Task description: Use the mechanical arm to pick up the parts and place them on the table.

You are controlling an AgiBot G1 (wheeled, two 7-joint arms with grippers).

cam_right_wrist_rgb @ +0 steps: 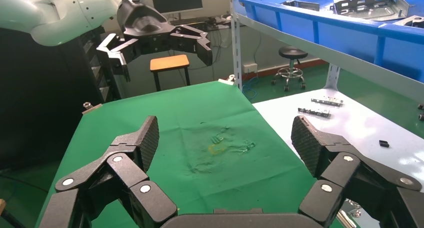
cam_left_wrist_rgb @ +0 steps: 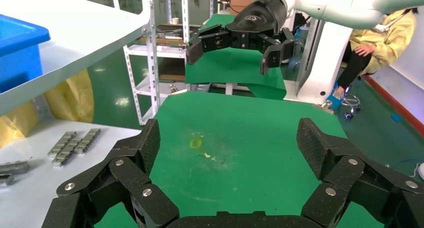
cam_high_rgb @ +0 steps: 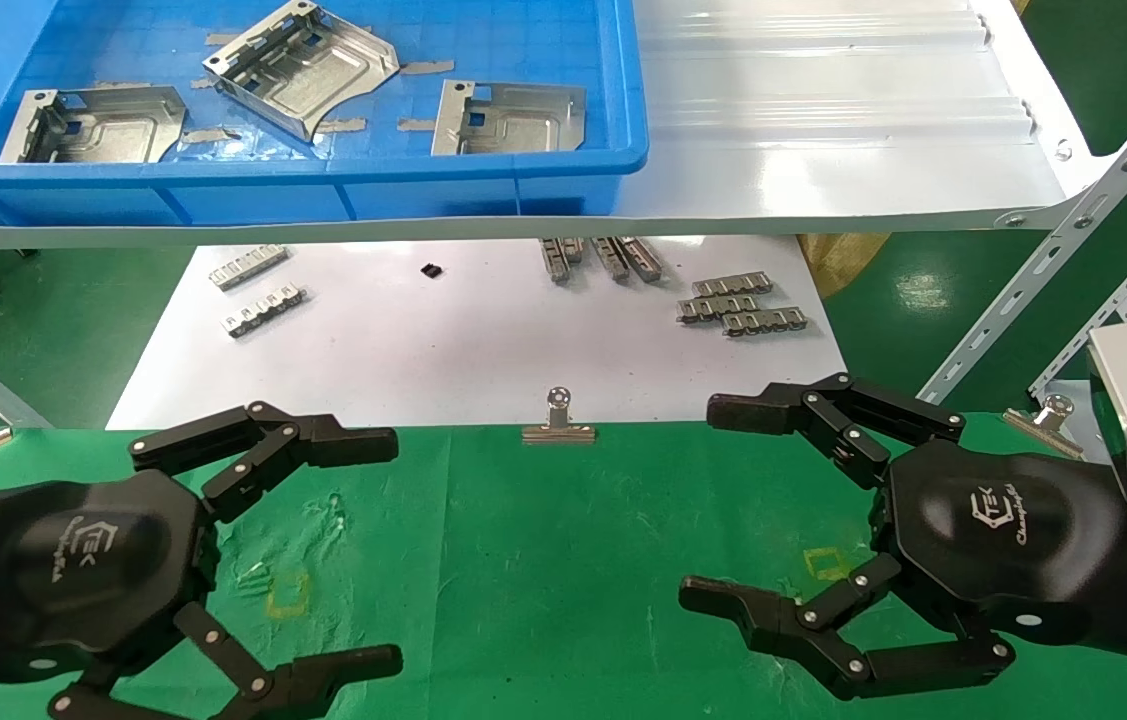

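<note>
The table (cam_high_rgb: pixel 543 560) is covered in wrinkled green cloth with small yellow square marks. Both claws hover above it with nothing held: left gripper (cam_high_rgb: pixel 393 545) and right gripper (cam_high_rgb: pixel 698 500), fingers spread wide on each. Ahead of the claws lie a white paper sheet (cam_high_rgb: pixel 463 340), ridged metal strips (cam_high_rgb: pixel 738 305) and a binder clip (cam_high_rgb: pixel 558 420). Farther ahead and higher, a white shelf (cam_high_rgb: pixel 823 120) carries a blue tray (cam_high_rgb: pixel 323 180) holding three parts (cam_high_rgb: pixel 303 65). Each palm bears a white logo; the lettering is not clearly legible.
</note>
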